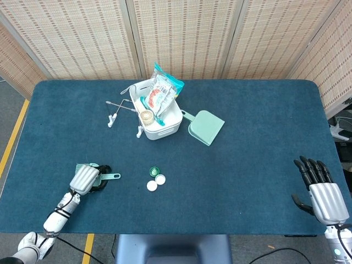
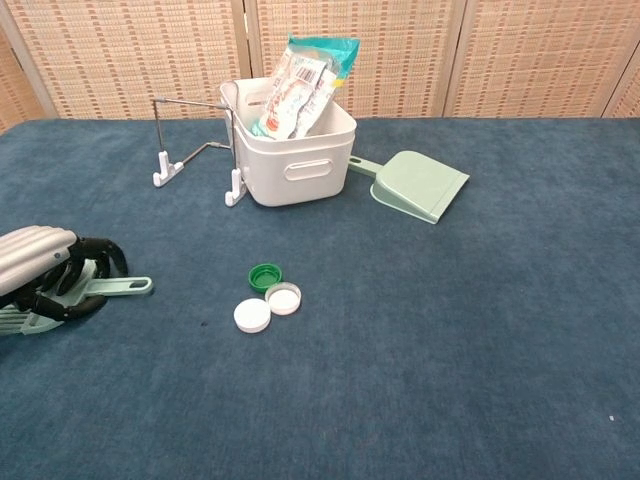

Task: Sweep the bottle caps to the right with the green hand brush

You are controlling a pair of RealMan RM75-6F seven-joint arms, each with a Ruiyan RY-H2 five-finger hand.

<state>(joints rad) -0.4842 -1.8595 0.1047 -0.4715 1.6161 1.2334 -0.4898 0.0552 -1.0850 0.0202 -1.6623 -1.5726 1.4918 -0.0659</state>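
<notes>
Three bottle caps lie together on the blue cloth: a green cap (image 2: pixel 265 275) (image 1: pixel 154 170) and two white caps (image 2: pixel 252 315) (image 1: pixel 152 186). My left hand (image 2: pixel 48 276) (image 1: pixel 85 179) grips the green hand brush (image 2: pixel 116 288) (image 1: pixel 110 177) low over the table, well to the left of the caps, with the handle pointing right toward them. My right hand (image 1: pixel 322 192) hovers at the table's front right corner with its fingers apart and nothing in it; the chest view does not show it.
A white basket (image 2: pixel 300 165) (image 1: pixel 171 119) holding snack packets stands at the back centre. A wire rack (image 2: pixel 190 140) (image 1: pixel 118 110) sits to its left, a pale green dustpan (image 2: pixel 420 185) (image 1: pixel 206 127) to its right. Bare blue cloth extends right of the caps.
</notes>
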